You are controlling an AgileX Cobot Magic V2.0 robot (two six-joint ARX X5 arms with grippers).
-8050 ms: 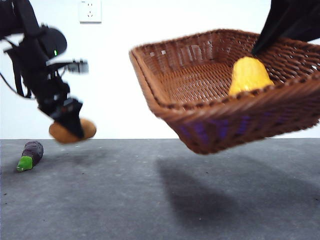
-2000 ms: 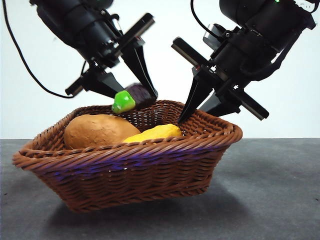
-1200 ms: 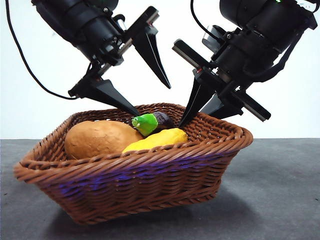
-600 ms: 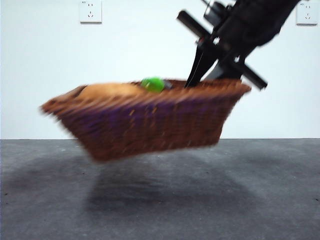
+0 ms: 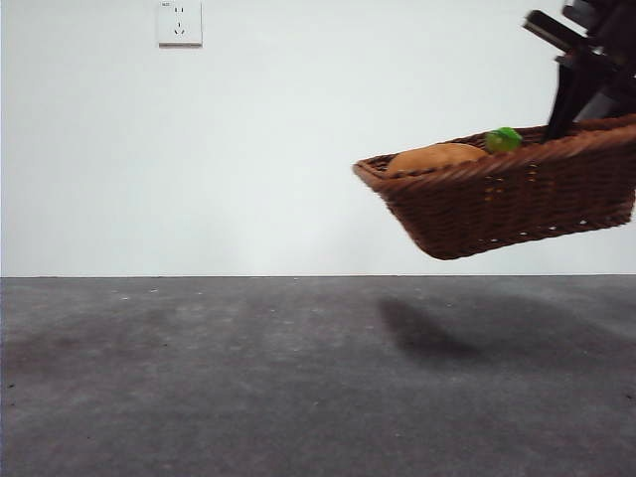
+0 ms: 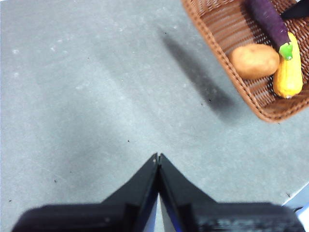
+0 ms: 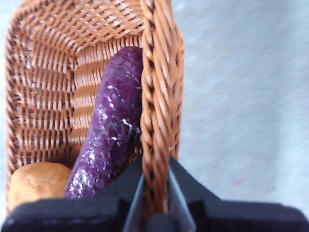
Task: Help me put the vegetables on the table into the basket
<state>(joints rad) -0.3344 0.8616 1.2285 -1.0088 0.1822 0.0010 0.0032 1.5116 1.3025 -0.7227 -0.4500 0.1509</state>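
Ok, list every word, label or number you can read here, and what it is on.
None can be read.
Wall socket: a tiny mark at its top, too small to read.
Basket, potato, eggplant, yellow vegetable, table: no text.

The basket point(image 5: 517, 204) is hanging above the bench point(image 5: 248, 378), with the right claw point(image 7: 154, 193) gripping its rim. The potato point(image 6: 254, 61), yellow vegetable point(image 6: 288, 72) and eggplant point(image 6: 268, 20) are lying inside, side by side.
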